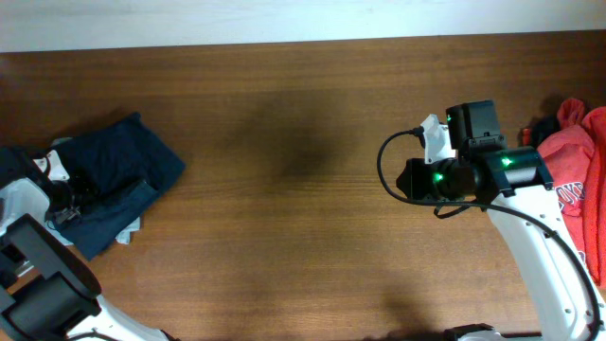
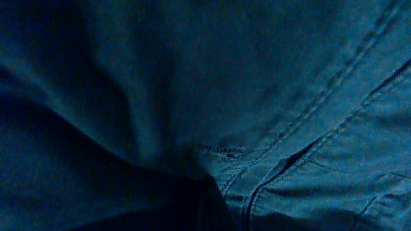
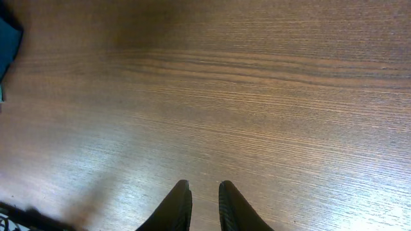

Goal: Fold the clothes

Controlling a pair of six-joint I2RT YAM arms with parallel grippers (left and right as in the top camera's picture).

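The dark navy shorts [image 1: 118, 175] lie crumpled at the table's left edge, with a pale garment [image 1: 129, 230] peeking out from under their lower corner. My left gripper [image 1: 64, 197] sits on the shorts' left part. Navy cloth with stitched seams [image 2: 276, 109] fills the left wrist view and bunches toward the bottom middle; the fingers themselves are hidden, shut on the fabric. A red white-lettered garment [image 1: 576, 180] lies at the right edge. My right gripper [image 3: 204, 187] hovers over bare wood, fingers a narrow gap apart with nothing between them.
The brown wooden table [image 1: 284, 218] stretches between the two piles. The right arm [image 1: 473, 175] stands just left of the red garment. A sliver of the navy cloth [image 3: 8, 45] shows at the right wrist view's top left.
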